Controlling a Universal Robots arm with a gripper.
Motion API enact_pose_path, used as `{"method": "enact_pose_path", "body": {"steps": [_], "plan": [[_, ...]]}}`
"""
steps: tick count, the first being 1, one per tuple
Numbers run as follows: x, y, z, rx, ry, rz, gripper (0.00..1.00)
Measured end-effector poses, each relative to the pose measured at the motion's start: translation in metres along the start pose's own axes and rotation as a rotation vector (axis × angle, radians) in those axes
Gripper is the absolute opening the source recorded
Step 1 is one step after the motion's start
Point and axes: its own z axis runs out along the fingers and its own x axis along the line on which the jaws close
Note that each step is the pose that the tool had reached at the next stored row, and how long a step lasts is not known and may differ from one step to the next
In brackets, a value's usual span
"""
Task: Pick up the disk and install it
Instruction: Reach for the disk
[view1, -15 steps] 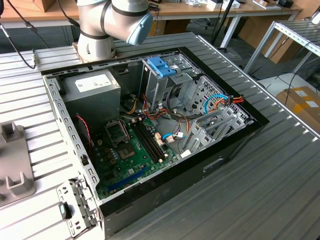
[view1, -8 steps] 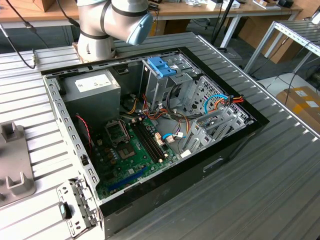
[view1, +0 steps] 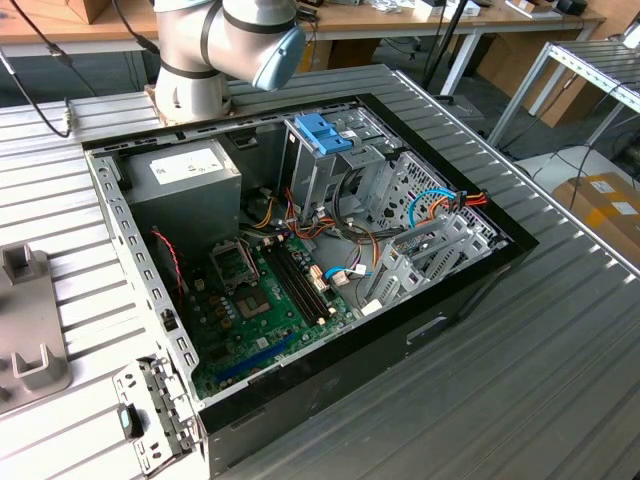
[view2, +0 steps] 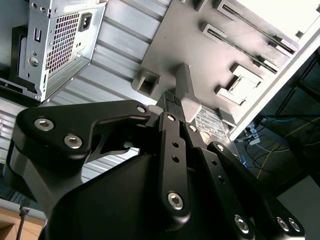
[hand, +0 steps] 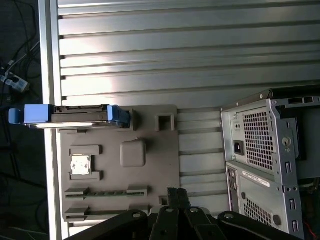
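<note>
A ribbed metal table (view1: 560, 330) is carrying everything. At the exterior view's left a matte grey moulded tray (view1: 30, 320) is lying flat, and right of it an open computer case (view1: 300, 270) is showing its green board and steel cages. In the first wrist view the disk (hand: 70, 116), grey-bodied with glossy blue rails, is sitting in a slot along the tray's edge. The black gripper (hand: 176, 196) is hovering over the tray's opposite side, fingers pressed together, holding nothing, well apart from the disk.

The blue-railed disk (hand: 80, 116) stands edgewise on the grey tray (hand: 150, 175).
</note>
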Motion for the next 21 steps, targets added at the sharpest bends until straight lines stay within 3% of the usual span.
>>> {"method": "enact_pose_path", "body": {"steps": [21], "plan": [[0.0102,-0.0008,-0.0003,0.0000,0.0000,0.000,0.10]]}}
